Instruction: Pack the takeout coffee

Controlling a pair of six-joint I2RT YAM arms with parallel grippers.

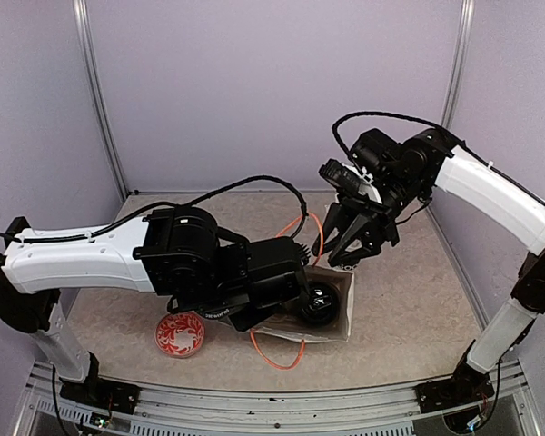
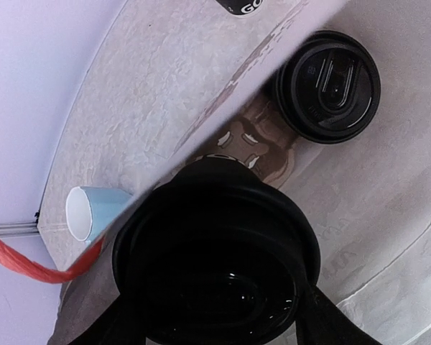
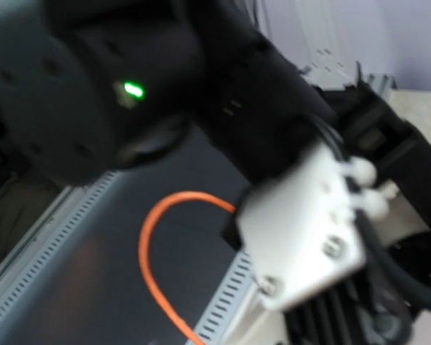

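Observation:
The takeout coffee, a black cup under a round black lid, fills the bottom of the left wrist view. My left gripper is shut on it, one finger on each side. From above, the cup sits in the mouth of the white paper bag. A second black lidded cup rests deeper in the bag. My right gripper hangs over the bag's far rim with its fingers apart and nothing seen between them. The right wrist view is blurred and its own fingers do not show.
The bag's orange cord handles loop out at the front and back. A red patterned disc lies left of the bag under the left arm. A light blue mug stands outside the bag. Enclosure walls are close behind.

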